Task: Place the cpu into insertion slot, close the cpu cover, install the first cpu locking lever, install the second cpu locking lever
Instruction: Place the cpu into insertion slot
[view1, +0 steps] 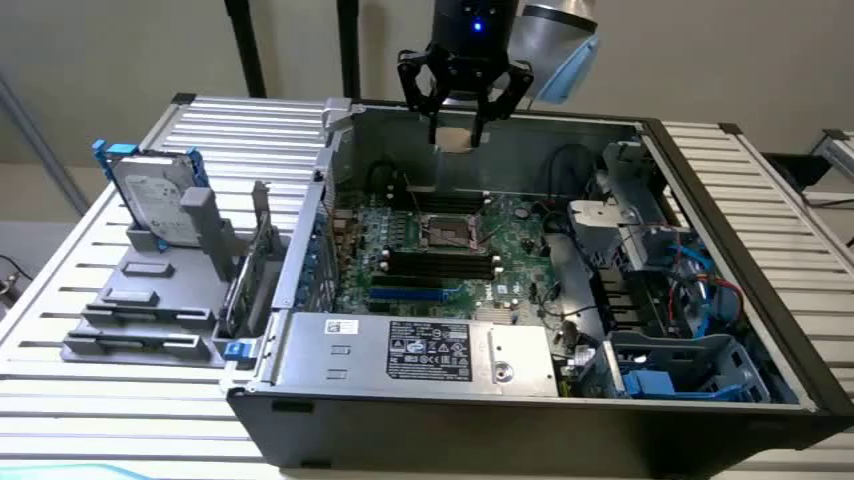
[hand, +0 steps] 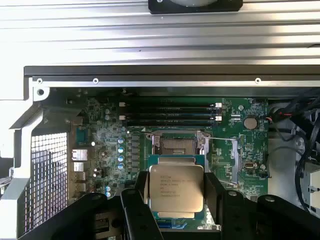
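The first step is in hand: the gripper (view1: 457, 130), jaws pinching the cpu (hand: 176, 187) by its edges, hangs over the open computer case, well above the insertion slot (hand: 176, 146) mid-motherboard, so seating likely demands squaring chip to socket.

In the wrist view the cpu (hand: 176, 188), clamped in the tool (hand: 176, 196), hides the stretch of green board (hand: 240, 165) behind it. The fingers (hand: 141, 200) cover two of its edges and run off the picture's edge. The print on the cpu is too small to read. In the exterior view the arm (view1: 541, 25) is cut off at the top edge, and the label (view1: 427, 350) on the silver box is illegible.
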